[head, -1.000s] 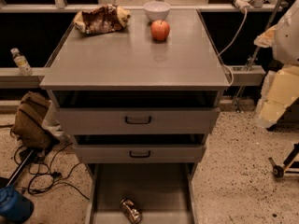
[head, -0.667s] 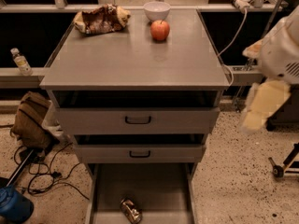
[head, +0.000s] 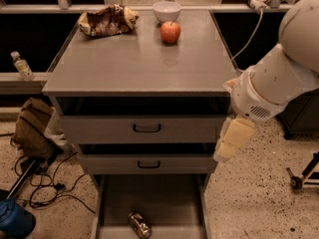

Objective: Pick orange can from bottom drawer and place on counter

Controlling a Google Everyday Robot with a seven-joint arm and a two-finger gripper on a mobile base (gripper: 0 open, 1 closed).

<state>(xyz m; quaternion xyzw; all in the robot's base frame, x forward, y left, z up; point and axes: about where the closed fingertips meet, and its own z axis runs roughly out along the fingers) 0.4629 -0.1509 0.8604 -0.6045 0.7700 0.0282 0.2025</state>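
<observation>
The orange can point(head: 139, 224) lies on its side on the floor of the open bottom drawer point(head: 174, 203), near its front edge. The counter point(head: 134, 66) is the grey top of the cabinet above the two shut upper drawers. My gripper point(head: 232, 139) hangs from the white arm point(head: 279, 78) at the cabinet's right front corner. It is level with the upper drawers, well above and to the right of the can, and holds nothing that I can see.
A red apple point(head: 170, 32), a white bowl point(head: 167, 10) and a crumpled bag point(head: 106, 20) sit at the back of the counter. A brown sack point(head: 32, 128), cables point(head: 47, 183) and a blue object point(head: 12, 222) lie on the floor left. A wheeled stand point(head: 304, 176) is right.
The arm has swung left and down from the right edge of the view, bringing the gripper next to the cabinet's right front corner. The can and drawers have not moved.
</observation>
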